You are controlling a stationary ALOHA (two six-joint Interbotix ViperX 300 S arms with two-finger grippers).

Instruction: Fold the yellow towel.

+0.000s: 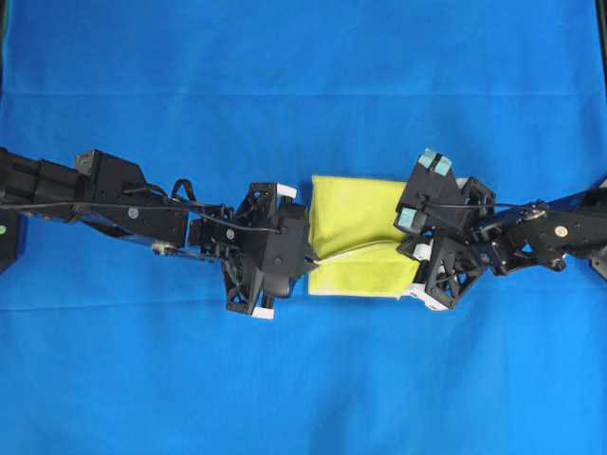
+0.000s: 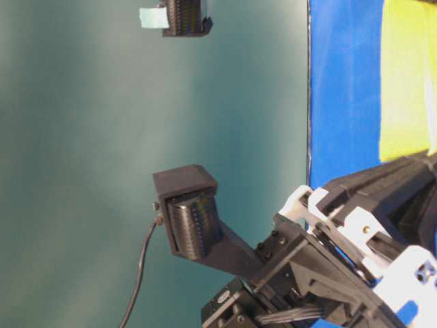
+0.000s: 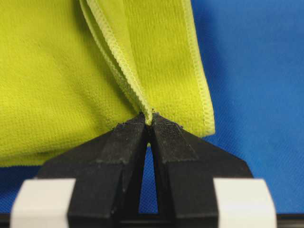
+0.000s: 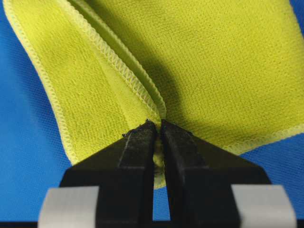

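The yellow towel (image 1: 356, 227) lies in a folded rectangle on the blue cloth, between the two arms. A hemmed edge of it runs lifted across the middle from one gripper to the other. My left gripper (image 1: 311, 263) is shut on that edge at the towel's left side; in the left wrist view the towel (image 3: 61, 80) has its stitched hem pinched between the black fingertips (image 3: 130, 130). My right gripper (image 1: 413, 248) is shut on the same edge at the right side; the right wrist view shows the towel (image 4: 218, 66) caught in the gripper (image 4: 158, 124).
A large blue cloth (image 1: 303, 85) covers the whole table under the towel. In the table-level view the blue cloth (image 2: 345, 102) and a strip of towel (image 2: 408, 75) show at the right, with arm parts (image 2: 328, 260) close in front.
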